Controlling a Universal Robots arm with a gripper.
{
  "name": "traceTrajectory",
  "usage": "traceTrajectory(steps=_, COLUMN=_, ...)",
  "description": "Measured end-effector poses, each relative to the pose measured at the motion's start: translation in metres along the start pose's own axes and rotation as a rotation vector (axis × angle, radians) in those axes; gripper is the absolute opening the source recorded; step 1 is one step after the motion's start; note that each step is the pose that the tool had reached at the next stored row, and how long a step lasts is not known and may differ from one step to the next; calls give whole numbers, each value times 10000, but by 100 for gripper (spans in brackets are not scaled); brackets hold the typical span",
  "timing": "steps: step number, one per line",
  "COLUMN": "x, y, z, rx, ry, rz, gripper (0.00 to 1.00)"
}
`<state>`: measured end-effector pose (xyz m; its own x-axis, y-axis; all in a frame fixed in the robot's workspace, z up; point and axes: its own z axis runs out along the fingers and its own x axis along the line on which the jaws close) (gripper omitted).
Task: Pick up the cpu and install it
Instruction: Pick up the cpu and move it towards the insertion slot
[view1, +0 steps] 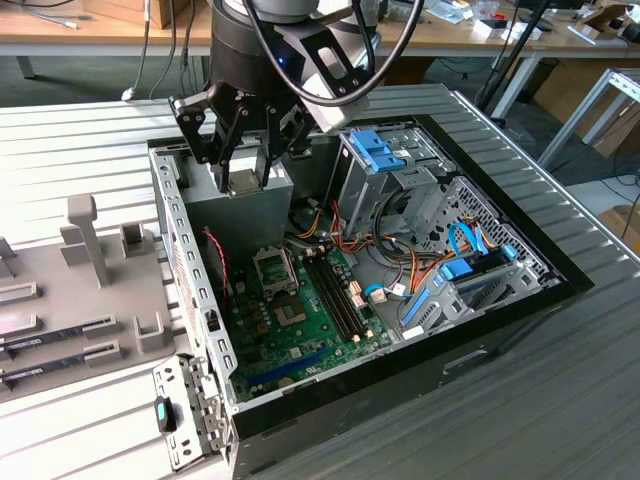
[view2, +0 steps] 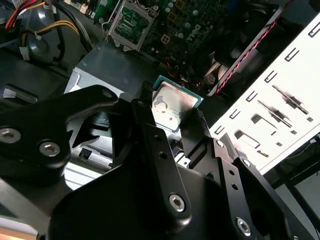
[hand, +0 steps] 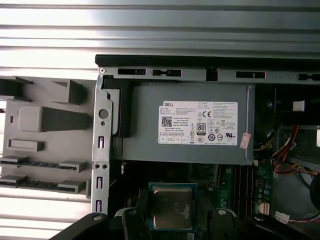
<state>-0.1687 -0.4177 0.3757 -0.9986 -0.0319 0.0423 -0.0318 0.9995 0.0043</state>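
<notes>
Silvery cpu (view2: 172, 106) sits pinched by its edges between your jaws, hanging over the grey power-supply box (hand: 140, 110), well short of the socket (view1: 275, 268). That thin edge grip could let it tilt or slip onto the board (view1: 262, 318). Your arm (view1: 262, 40) points straight down over the open case (view1: 180, 250).
</notes>
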Motion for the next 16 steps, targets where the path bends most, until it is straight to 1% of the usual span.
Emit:
traceTrajectory(steps=6, x=-43, y=-54, z=17, rx=1, ry=0, rz=0, gripper=47)
traceTrajectory(steps=10, x=-69, y=-78, z=24, rx=1, ry=0, rz=0, gripper=47)
traceTrajectory(steps=16, x=-149, y=-111, z=38, rx=2, ry=1, rz=0, gripper=47)
